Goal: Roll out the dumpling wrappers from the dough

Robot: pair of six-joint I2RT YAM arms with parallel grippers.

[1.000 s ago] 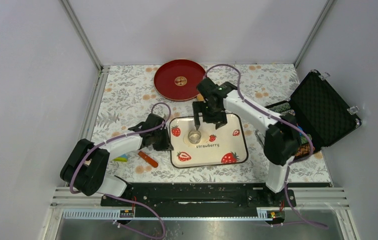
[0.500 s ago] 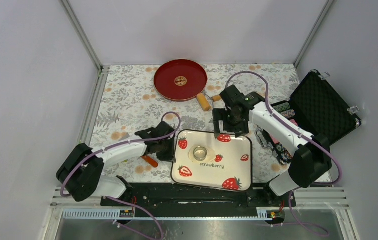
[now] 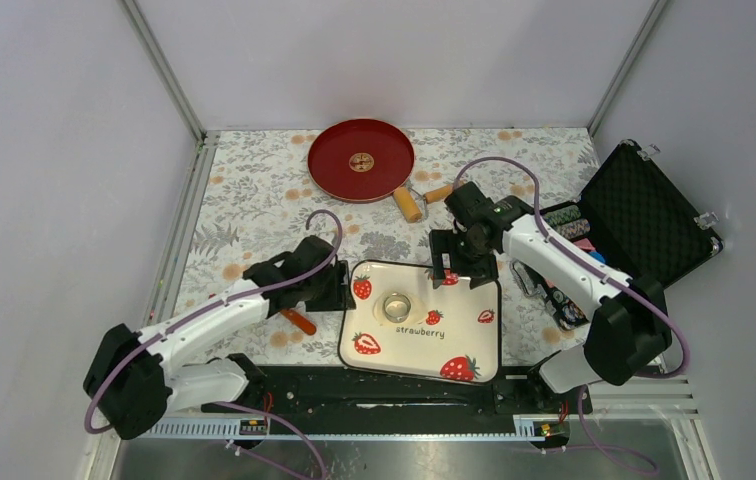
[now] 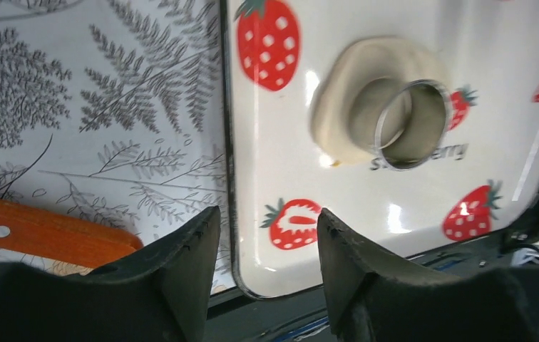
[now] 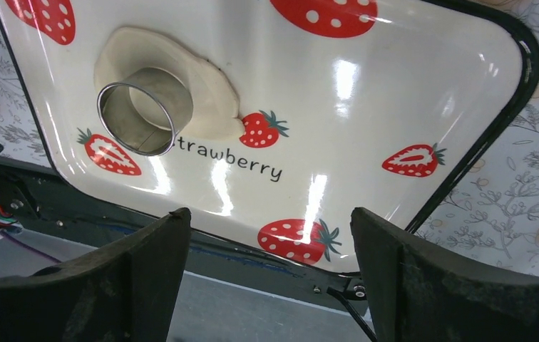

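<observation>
pale flat dough (image 5: pixel 211 94), metal ring (image 5: pixel 145 108) on it (strawberry tray (image 5: pixel 402 92))

I see my left claw (image 4: pixel 265 217) parted over the strawberry tray's (image 4: pixel 274 157) edge. A metal ring (image 4: pixel 413 125) stands on the flattened dough (image 4: pixel 334 107), and an orange handle (image 4: pixel 45 235) lies on the counter (image 4: pixel 95 107).

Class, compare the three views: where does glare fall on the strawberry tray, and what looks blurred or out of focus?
Right wrist: white glare patches on the strawberry tray near the lettering, right pincer dark and soft; left wrist: a glare streak near the picture's right edge, left pincer blurred; top external: even light, no strong glare.
</observation>
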